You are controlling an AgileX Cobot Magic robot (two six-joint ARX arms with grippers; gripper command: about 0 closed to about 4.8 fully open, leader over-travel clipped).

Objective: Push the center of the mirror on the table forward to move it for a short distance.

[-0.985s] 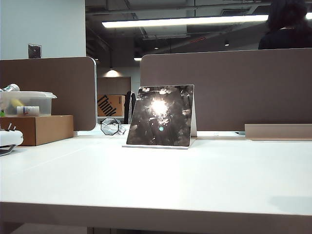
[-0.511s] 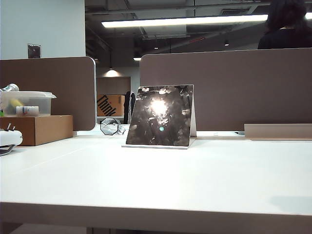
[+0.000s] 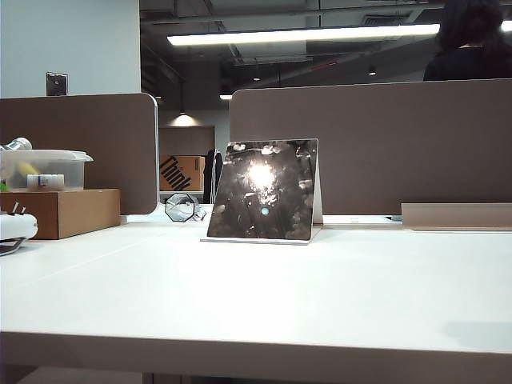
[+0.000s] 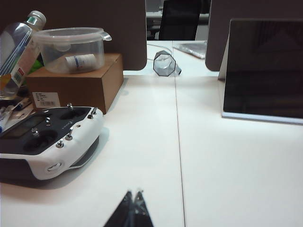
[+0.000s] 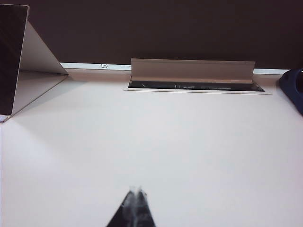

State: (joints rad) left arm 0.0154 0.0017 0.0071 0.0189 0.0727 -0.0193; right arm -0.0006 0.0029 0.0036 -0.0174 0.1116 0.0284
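Both claws, left claw (image 4: 133, 197) and right claw (image 5: 137, 194), show only pinched-together, empty tips, well short of the mirror (image 3: 264, 192) standing mid-tabletop (image 3: 336, 296), unseen from outside.

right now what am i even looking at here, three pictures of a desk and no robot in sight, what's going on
It is a two-armed robot, each arm ending in a two-finger gripper. One picture comes from a camera off the arms facing the table; neither arm shows there. The other two come from cameras on the wrists. The dark points at their lower edges are the left gripper and right gripper, both shut and holding nothing, short of the mirror. The mirror stands tilted on its stand. To its left lie a remote controller and a cardboard box.
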